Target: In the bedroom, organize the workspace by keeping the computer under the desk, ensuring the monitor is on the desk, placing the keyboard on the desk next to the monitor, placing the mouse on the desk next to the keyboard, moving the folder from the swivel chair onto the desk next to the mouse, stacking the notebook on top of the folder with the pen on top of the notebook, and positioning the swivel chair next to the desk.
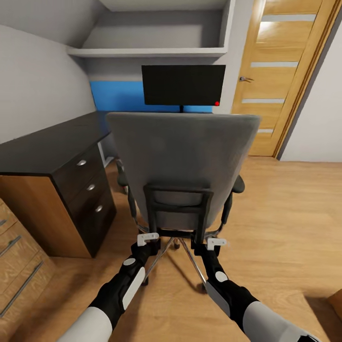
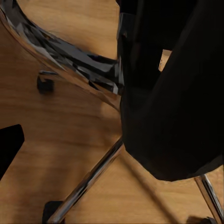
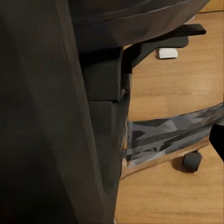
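The swivel chair (image 1: 183, 156) stands right in front of me with its grey back toward me, and its seat is hidden behind that back. My left gripper (image 1: 151, 244) and right gripper (image 1: 202, 246) sit against the bottom corners of the chair's black back frame (image 1: 178, 209). Their fingertips are hidden by the frame. The chrome star base (image 2: 88, 179) and a caster (image 2: 45, 84) show close up, as do a chrome leg (image 3: 172, 135) and a black armrest (image 3: 173, 39). Beyond the chair the monitor (image 1: 183, 85) faces me. The black desk (image 1: 47, 147) runs along the left.
A light wooden low cabinet (image 1: 16, 266) stands at the near left beside the desk's drawers (image 1: 90, 187). A wooden door (image 1: 280, 71) is at the back right, with open wooden floor (image 1: 289, 213) to the right. A small white object (image 3: 167, 52) lies on the floor beneath the armrest.
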